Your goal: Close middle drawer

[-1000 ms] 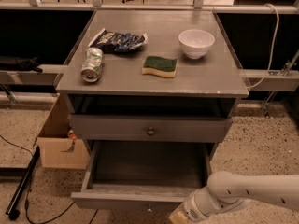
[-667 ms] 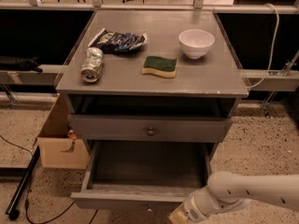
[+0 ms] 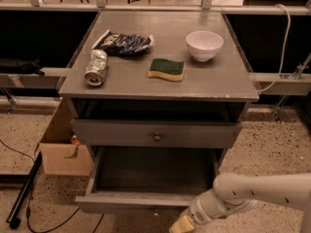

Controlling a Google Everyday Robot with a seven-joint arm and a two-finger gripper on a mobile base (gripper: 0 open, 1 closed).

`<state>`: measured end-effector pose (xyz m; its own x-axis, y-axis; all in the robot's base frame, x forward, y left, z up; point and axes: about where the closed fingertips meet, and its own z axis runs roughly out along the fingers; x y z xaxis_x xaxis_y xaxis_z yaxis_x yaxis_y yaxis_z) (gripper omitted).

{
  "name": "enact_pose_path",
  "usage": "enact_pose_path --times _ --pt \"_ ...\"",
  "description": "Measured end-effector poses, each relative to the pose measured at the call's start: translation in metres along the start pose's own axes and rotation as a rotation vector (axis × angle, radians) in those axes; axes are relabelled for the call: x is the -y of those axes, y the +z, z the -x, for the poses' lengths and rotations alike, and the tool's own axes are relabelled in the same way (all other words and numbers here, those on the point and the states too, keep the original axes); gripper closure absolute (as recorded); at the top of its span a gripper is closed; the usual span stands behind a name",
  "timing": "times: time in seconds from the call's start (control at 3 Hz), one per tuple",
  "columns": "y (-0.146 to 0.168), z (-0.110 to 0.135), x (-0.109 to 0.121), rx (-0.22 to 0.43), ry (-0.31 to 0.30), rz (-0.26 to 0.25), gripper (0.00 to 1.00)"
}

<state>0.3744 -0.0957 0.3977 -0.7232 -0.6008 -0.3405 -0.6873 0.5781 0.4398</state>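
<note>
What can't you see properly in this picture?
Camera view, the only one:
- The gripper, low at the front right of the middle drawer: partly cut off by the bottom edge.
- The middle drawer's front face: seen from above, so it shows only as a narrow band.
- Anything below that drawer: hidden under it.
- The inside of the cardboard box: mostly hidden by the cabinet.

I see my arm (image 3: 265,191) stretched in low from the right, below the desk's (image 3: 146,89) front right corner, gripper (image 3: 181,224) angled down-left.
</note>
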Motion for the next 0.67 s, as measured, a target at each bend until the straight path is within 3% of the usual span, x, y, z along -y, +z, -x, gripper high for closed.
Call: enact_pose_path --times 0.33,0.67 --pt "-0.001 0.004 0.003 0.002 0.001 -0.004 0.04" --pt "-0.003 0.029 0.028 0.012 0.008 -0.027 0.27"
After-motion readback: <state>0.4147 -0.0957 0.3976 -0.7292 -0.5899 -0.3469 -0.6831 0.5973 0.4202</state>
